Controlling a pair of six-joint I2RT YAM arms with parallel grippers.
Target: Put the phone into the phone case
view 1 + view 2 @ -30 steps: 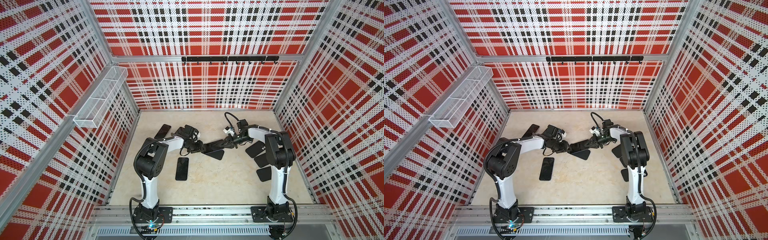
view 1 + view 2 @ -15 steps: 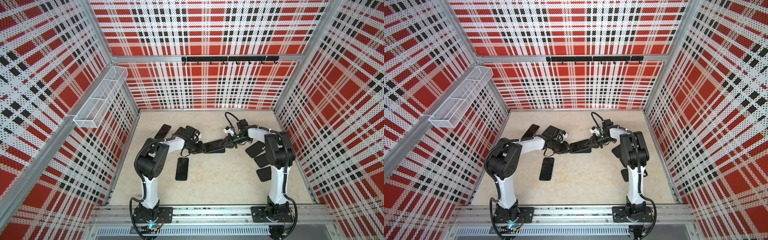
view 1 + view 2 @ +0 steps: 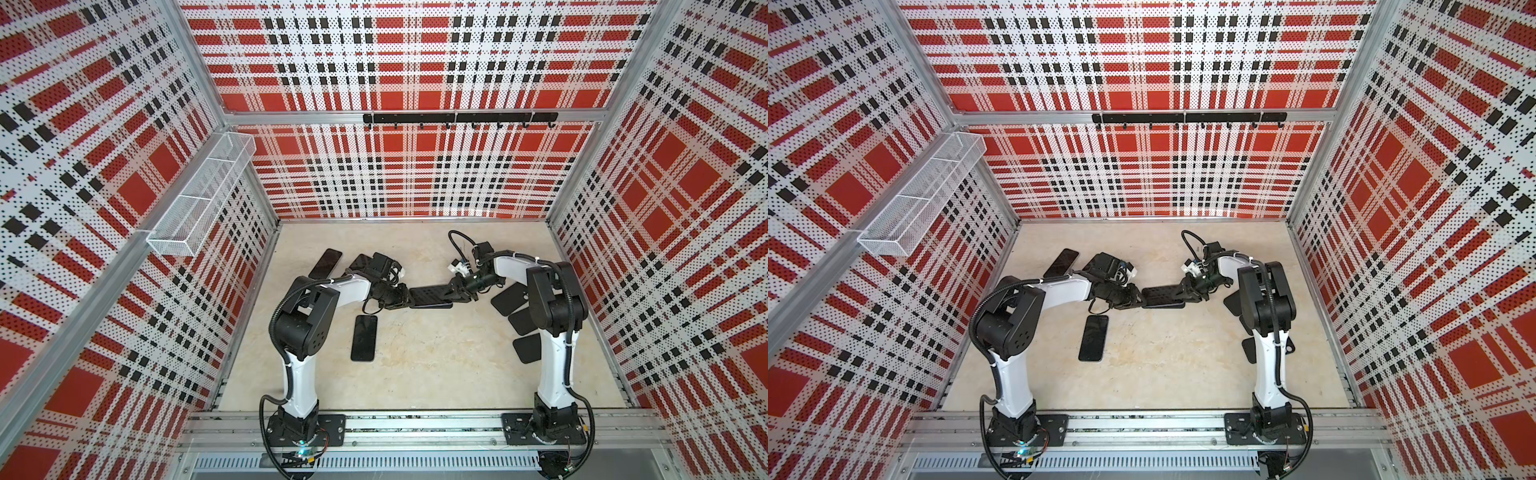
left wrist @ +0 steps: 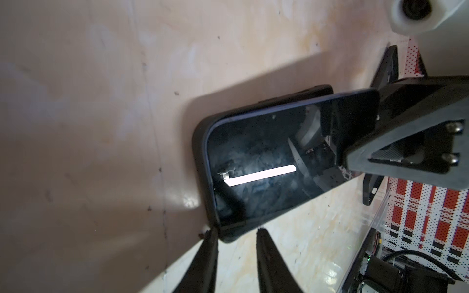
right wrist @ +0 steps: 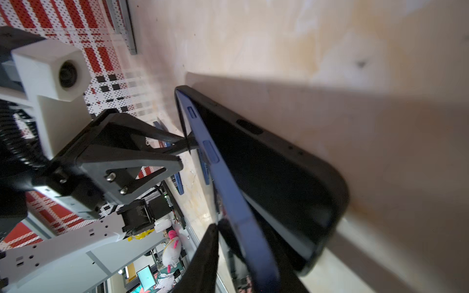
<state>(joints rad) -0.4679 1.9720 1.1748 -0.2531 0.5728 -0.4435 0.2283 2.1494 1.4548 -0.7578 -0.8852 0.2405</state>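
Blue-edged phone (image 4: 266,157) lies tilted, seemingly half-seated, in black case (image 4: 199,157).

A robotics lab test cell, not a lived-in room. Perforated panels (image 3: 415,83) printed in red, black and white plaid close in the left, far and right sides on an aluminium frame (image 3: 291,118). Two white-and-black arms, left (image 3: 303,324) and right (image 3: 552,316), are bolted to a metal rail (image 3: 415,424) along the near edge of a bare beige surface (image 3: 436,365). A wire basket (image 3: 199,195) hangs on the left wall and a black hook bar (image 3: 457,117) on the far one. The right wrist view catches a lit monitor (image 5: 146,277) beyond the cell.
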